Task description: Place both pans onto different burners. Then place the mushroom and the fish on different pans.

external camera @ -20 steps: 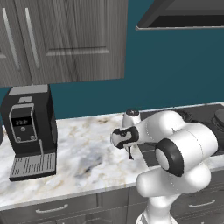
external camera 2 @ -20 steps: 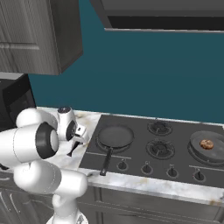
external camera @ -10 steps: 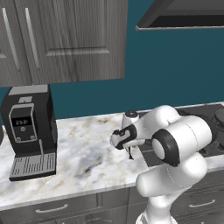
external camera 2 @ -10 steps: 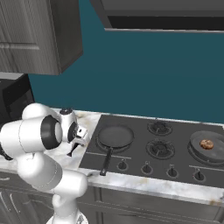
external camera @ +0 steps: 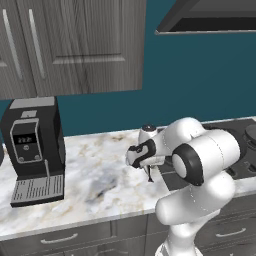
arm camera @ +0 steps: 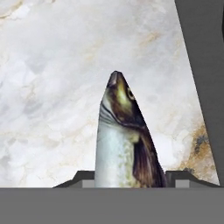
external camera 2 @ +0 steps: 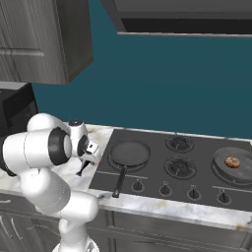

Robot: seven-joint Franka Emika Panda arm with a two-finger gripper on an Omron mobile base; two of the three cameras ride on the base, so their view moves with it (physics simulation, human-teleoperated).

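Two pans already sit on the cooktop, and from the left base view the gripper (external camera: 149,176) is down at the marble counter (external camera: 90,175), close by the cooktop's left edge, fingers pointing at the stone; what lies between them is too small to make out there. From the right base view the same hand (external camera 2: 81,170) hangs just off the cooktop's (external camera 2: 162,184) left edge, beside an empty pan (external camera 2: 129,153) on the front-left burner, while the second pan (external camera 2: 232,165) at the right end carries the mushroom (external camera 2: 232,161). The hand view gives the rest: the fish (arm camera: 124,140) lies on the marble, its head pointing away from the camera and its body running back between the two finger tips (arm camera: 74,180), one on each flank (whether they actually press the skin or stand just off it I cannot tell). My guess is that it will handle light but slick and a bit soft, rounded in section, so it could squirt out lengthwise under a hard squeeze. Taking it across the thick middle, behind the gills as lined up now, looks sounder than the narrowing tail.
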